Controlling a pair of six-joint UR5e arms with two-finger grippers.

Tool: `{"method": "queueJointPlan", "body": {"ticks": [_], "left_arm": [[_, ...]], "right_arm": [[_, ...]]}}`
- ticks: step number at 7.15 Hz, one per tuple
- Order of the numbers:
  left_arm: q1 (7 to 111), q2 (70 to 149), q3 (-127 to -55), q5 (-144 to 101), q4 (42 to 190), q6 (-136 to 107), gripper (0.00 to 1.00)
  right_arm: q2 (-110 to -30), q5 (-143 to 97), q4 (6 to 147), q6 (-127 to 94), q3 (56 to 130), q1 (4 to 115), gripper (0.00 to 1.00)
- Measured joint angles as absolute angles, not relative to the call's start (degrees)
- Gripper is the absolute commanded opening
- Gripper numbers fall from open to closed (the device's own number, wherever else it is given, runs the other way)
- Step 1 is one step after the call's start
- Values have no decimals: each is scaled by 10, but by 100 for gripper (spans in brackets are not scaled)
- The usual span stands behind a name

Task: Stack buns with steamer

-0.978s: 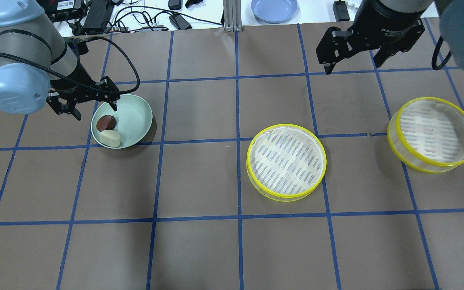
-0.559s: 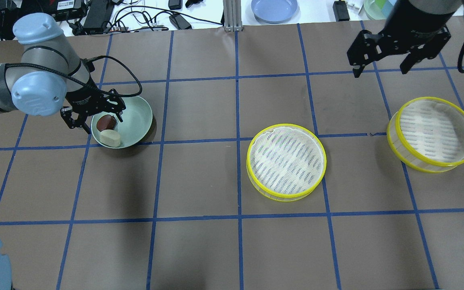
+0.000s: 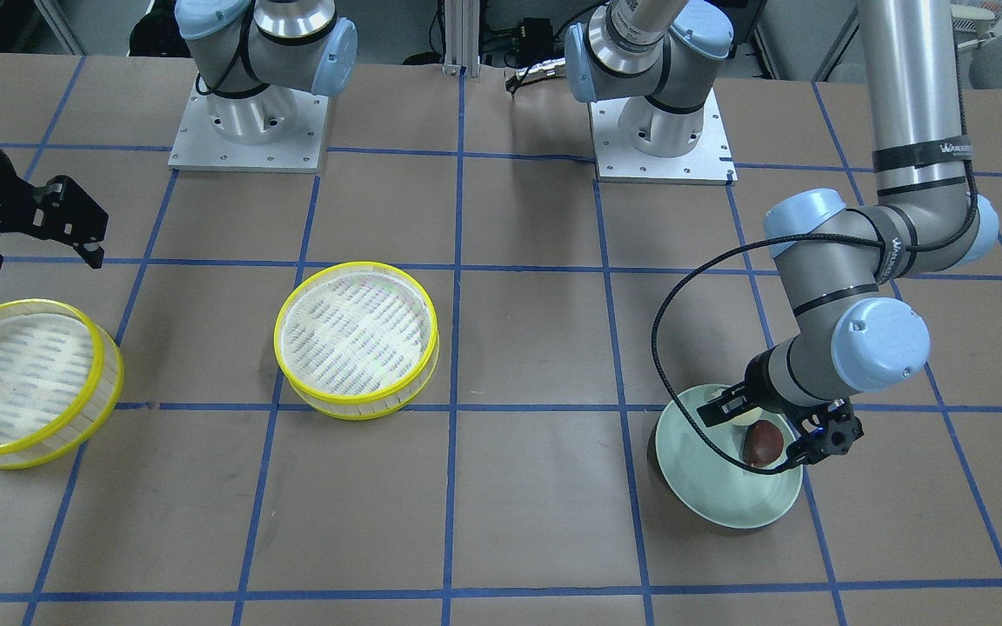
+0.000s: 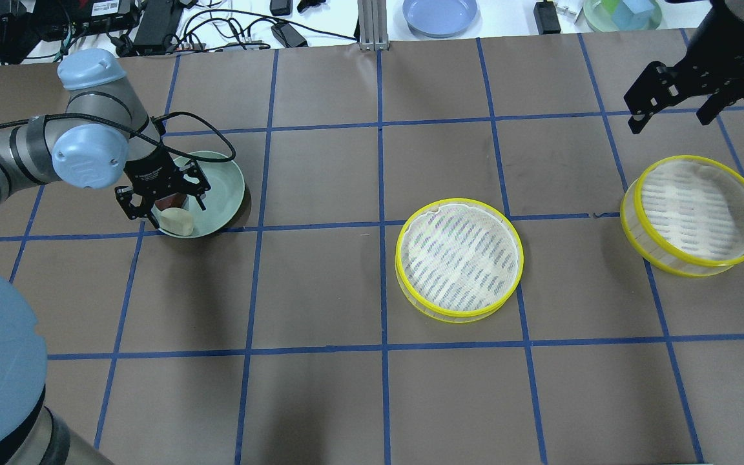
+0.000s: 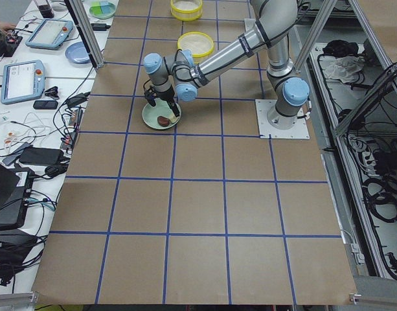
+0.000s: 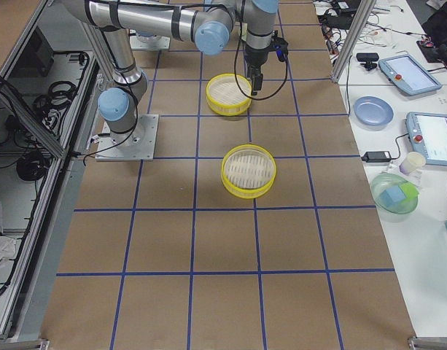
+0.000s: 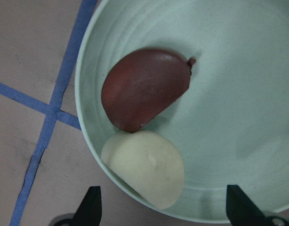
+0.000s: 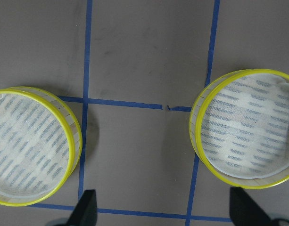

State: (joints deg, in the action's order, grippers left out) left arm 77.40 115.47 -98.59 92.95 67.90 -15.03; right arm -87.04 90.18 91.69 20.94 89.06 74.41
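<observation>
Left end effector (image 4: 165, 203) lowered over plate (image 7: 243, 84), jaws wide; right end effector (image 4: 670, 123) shifted right, wide. White bun (image 7: 144, 167), brown bun (image 7: 144, 87) seen touching at plate rim in left wrist view. Steamers (image 4: 459, 258) well apart.

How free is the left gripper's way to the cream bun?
Probably yes: the left gripper hangs open over the cream bun, nothing between. The touching brown bun and near plate rim may crowd a finger.

Reddish-brown bun (image 7: 144, 89), cream bun (image 7: 146, 167), pale green plate (image 7: 238, 94), yellow-rimmed steamers (image 4: 459, 258) (image 4: 695, 216), seemingly striped inside
</observation>
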Motion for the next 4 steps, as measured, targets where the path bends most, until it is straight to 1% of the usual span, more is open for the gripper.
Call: {"method": "queueJointPlan", "body": {"ticks": [1,2,4], "left_arm": [[773,1163,-983,938,676,-153,13],[772,1167,-981,950,677,-158,0],[771,1169,-980,954,684,-163,0]], "right_arm": [[-870,901,913,207,891,743,100],[-868,902,912,207,891,742,100],[-851,915,919,249,891,729,100]]}}
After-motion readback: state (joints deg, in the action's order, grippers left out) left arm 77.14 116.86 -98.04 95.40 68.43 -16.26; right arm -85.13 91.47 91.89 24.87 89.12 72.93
